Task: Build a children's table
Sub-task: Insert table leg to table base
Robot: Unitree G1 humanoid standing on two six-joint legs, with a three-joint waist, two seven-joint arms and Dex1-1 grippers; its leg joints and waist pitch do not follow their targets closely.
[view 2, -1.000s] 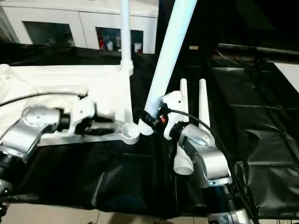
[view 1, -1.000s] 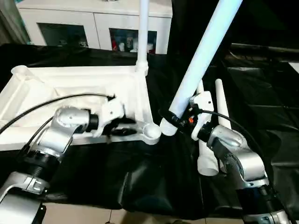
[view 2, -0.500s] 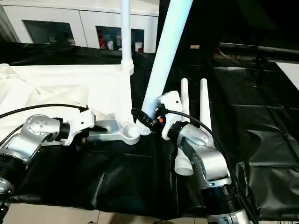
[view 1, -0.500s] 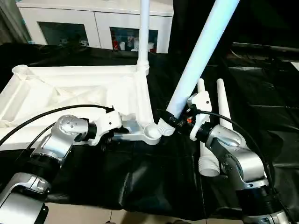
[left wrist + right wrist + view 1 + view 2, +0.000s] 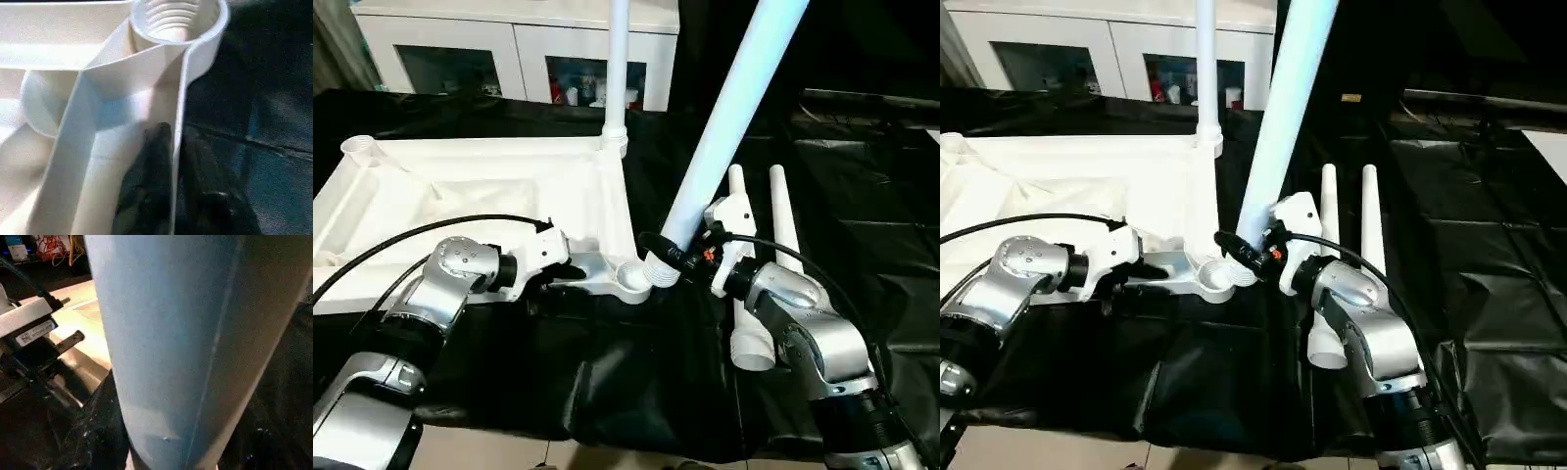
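Black-draped tabletop with white table parts on it

We saw a tabletop covered in a wrinkled black sheet, whose front edge hung down over a pale floor. On the sheet the children's table top lay upside down, ribbed underside up, occupying the left part of the surface, with its near right corner socket close to the middle. To its right, two loose white legs lay side by side on the sheet, narrow ends pointing away from us, wide open ends nearest. The sheet on the far right was bare and creased.
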